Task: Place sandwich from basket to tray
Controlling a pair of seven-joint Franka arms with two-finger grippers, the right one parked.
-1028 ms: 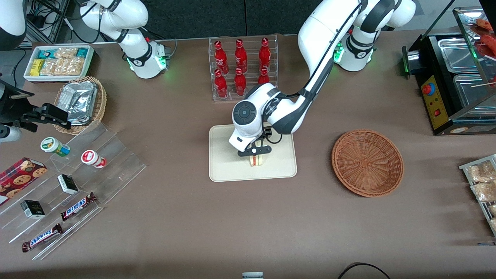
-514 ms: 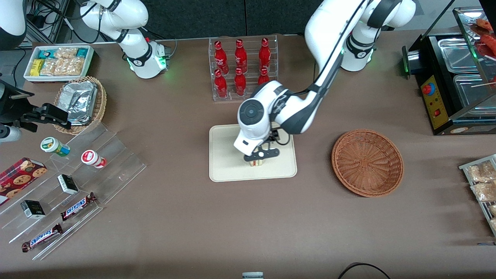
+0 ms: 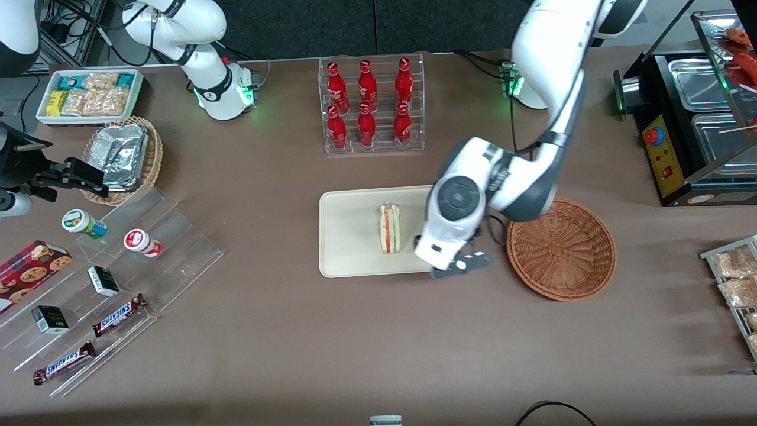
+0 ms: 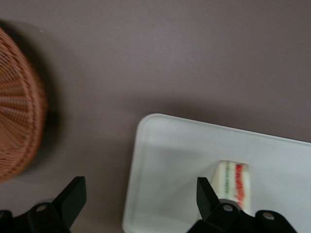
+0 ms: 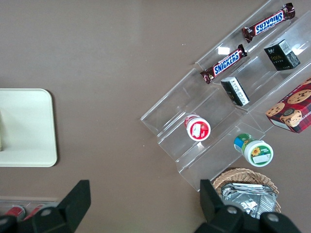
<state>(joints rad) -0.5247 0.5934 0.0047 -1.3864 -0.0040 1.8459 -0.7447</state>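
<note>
The sandwich, a cream wedge with red and green layers, stands on the cream tray. It is apart from my gripper. My left gripper is open and empty. It hangs above the tray's corner nearest the front camera, between the tray and the reddish-brown wicker basket, which holds nothing. In the left wrist view the open gripper is over the tray's rim, with the sandwich beside one finger and the basket off to the side.
A clear rack of red bottles stands farther from the front camera than the tray. A food warmer and a rack of packets lie toward the working arm's end. A stepped acrylic shelf of snacks and a small foil-packet basket lie toward the parked arm's end.
My gripper has let go of the sandwich, which stays on the tray. It has risen and moved toward the basket, now over the tray's corner.
</note>
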